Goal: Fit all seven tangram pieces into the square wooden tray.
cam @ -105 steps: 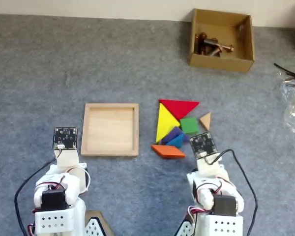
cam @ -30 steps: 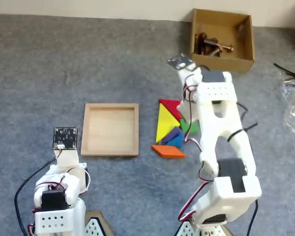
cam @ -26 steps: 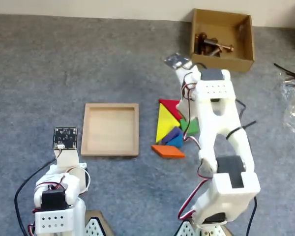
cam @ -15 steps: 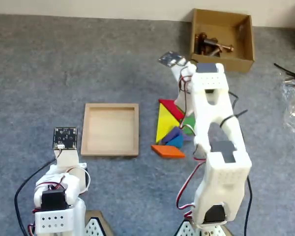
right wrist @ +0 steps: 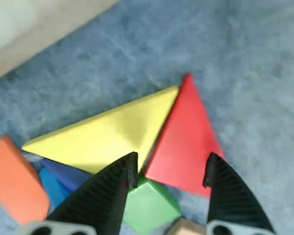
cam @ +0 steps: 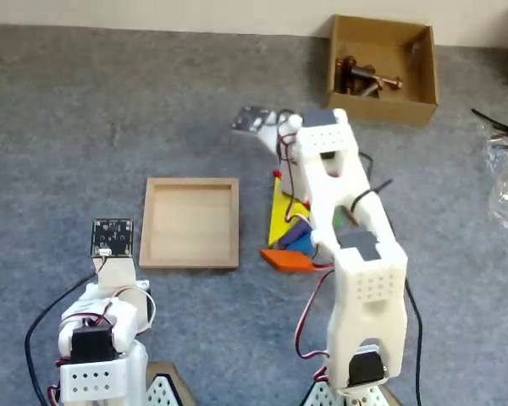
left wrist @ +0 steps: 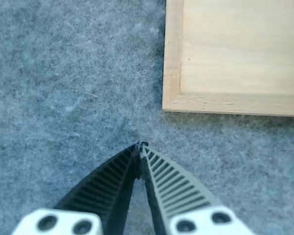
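Over the bench's (cam: 76, 110) middle, hovering with right fingers (right wrist: 105, 193) spread wide above the red triangle (right wrist: 186, 137); toward the near edge, holding left fingers (left wrist: 166, 171) together beside the tray (left wrist: 172, 58).

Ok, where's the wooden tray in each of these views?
High view: wooden tray centre-left, left of the yellow triangle.
Left wrist view: its corner just ahead of the shut left gripper.
Right wrist view: likely the pale blurred strip beyond the yellow triangle.
Landmark: yellow triangle.

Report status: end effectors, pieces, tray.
Left end effector shut, beside tray corner. Right end effector open above red triangle. Tray holds no pieces. Yellow triangle lies a short gap to its right.
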Robot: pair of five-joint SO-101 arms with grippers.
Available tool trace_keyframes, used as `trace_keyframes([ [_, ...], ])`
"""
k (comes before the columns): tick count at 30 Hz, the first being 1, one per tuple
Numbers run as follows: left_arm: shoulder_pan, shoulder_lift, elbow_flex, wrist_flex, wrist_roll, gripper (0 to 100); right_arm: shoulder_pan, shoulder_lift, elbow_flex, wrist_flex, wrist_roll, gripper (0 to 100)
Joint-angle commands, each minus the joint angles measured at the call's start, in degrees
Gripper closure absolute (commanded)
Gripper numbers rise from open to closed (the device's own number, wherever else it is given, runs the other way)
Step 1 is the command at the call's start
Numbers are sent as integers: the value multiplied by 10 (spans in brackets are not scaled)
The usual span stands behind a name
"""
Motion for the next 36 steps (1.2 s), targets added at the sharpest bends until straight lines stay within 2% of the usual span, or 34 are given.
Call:
trace_keyframes([
  [1,-5,4,12,4,2,995,0,7,-37,-6,27,782],
  [14,-5,4,12,4,2,995,6,24,-38,-12,29,782],
  [25,-5,4,12,4,2,995,28,25,-34,-68,30,782],
  [28,-5,4,12,4,2,995,28,26,-32,-65,57,782],
  [36,-5,4,12,4,2,995,25,103,-37,-57,59,782],
])
